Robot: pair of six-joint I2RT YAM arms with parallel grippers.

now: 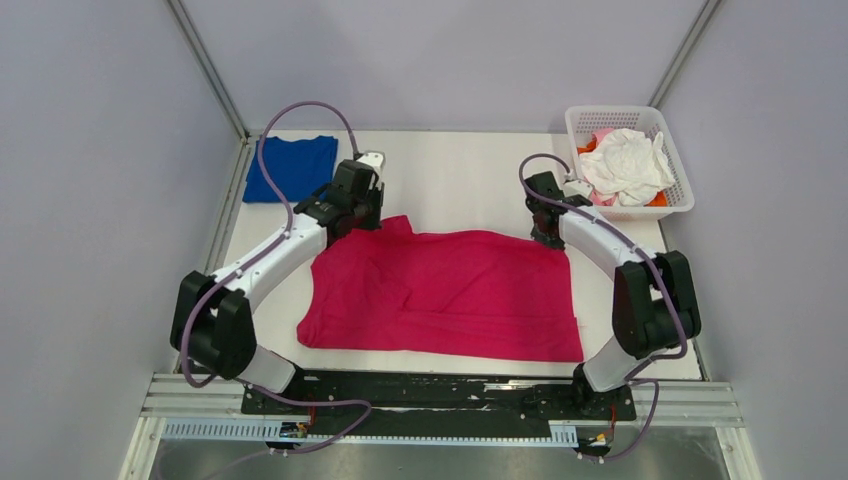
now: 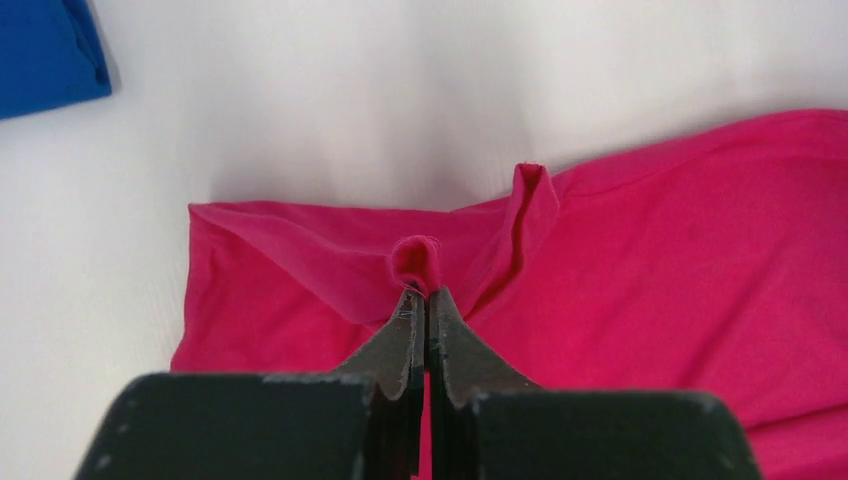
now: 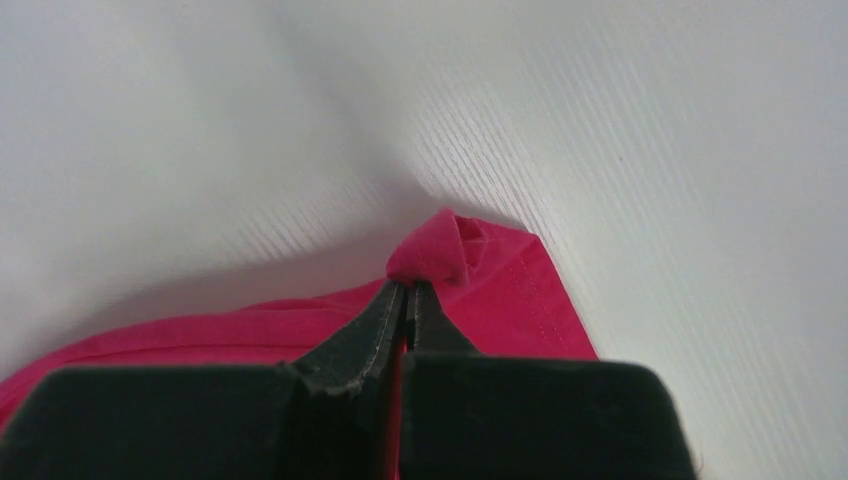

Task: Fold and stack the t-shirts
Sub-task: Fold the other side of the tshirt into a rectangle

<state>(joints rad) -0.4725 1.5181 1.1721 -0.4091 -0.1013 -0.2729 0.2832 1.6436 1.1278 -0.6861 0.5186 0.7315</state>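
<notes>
Left gripper (image 2: 427, 292): jaws closed, with a small rolled pinch of the magenta t-shirt (image 1: 450, 295) nipped between the tips at the garment's far left corner. From the pinch, raised folds run left and right along the far edge. Right gripper (image 3: 408, 285): jaws likewise closed, on a bunched tuck of the same cloth at the far right corner, where a line of hem stitching shows just beside the tips. The right gripper sits low over the table (image 1: 460, 175), the left one higher.

Surface: a matt white tabletop, bare between the two arms on the far side of the garment, with soft shadows under the lifted cloth. A black base plate (image 1: 440, 390) and a metal rail (image 1: 440, 412) carry the arm bases at the near edge.

Room: plain pale grey walls (image 1: 430, 60) enclose the table on three sides, with slanting metal posts (image 1: 205, 65) at the far corners.

Garments: the magenta t-shirt lies spread across the middle of the table, wider left to right than near to far. Its near edge is almost straight, its face is marked by shallow creases running left to right, and a flap projects at the far left. The blue t-shirt (image 1: 290, 168) lies folded flat at the far left corner of the table, well apart from the magenta one. The white basket (image 1: 680, 160) stands at the far right; it holds a crumpled white shirt (image 1: 625, 160) on top, with pale pink cloth (image 1: 603, 135) and orange cloth (image 1: 657, 199) showing at the sides
</notes>
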